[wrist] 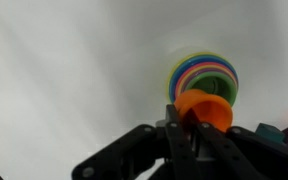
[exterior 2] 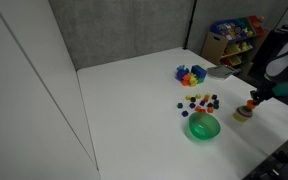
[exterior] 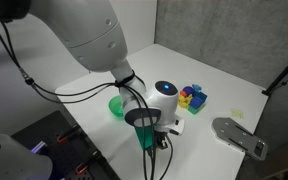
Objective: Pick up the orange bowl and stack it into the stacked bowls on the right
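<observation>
In the wrist view my gripper (wrist: 187,118) is shut on the rim of the tiny orange bowl (wrist: 208,108) and holds it tilted just above the stacked bowls (wrist: 204,70), whose nested rims show green, blue and pink rings. In an exterior view the gripper (exterior 2: 252,100) hangs at the table's right side with the orange bowl (exterior 2: 250,105) right over the small stack (exterior 2: 243,116). I cannot tell whether the bowl touches the stack. In the exterior view from the arm's side, the arm hides the bowl and the stack.
A big bright-green bowl (exterior 2: 203,128) (exterior: 116,105) stands near the front edge. Several small coloured cubes (exterior 2: 201,102) lie behind it. A yellow-blue-purple-green cluster (exterior 2: 191,74) (exterior: 192,97) sits farther back. A grey flat object (exterior: 239,136) lies by the table edge. A toy shelf (exterior 2: 234,40) stands behind.
</observation>
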Robot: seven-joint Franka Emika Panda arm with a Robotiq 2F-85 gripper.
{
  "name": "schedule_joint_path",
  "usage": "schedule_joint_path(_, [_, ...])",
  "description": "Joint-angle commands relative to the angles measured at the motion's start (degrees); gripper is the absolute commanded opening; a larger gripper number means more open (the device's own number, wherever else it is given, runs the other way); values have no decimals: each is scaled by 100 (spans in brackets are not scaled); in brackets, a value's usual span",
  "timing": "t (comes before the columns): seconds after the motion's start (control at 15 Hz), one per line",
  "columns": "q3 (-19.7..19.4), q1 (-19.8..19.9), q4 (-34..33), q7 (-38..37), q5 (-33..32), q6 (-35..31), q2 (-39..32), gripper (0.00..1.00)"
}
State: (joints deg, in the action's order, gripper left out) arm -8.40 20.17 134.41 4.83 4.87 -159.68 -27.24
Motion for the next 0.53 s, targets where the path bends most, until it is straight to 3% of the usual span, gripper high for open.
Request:
schedule_joint_path(0.0, [336, 424, -171, 505, 391, 202, -61, 4])
schedule_joint_path(0.47, [687, 776, -105, 1072, 781, 126, -35, 4])
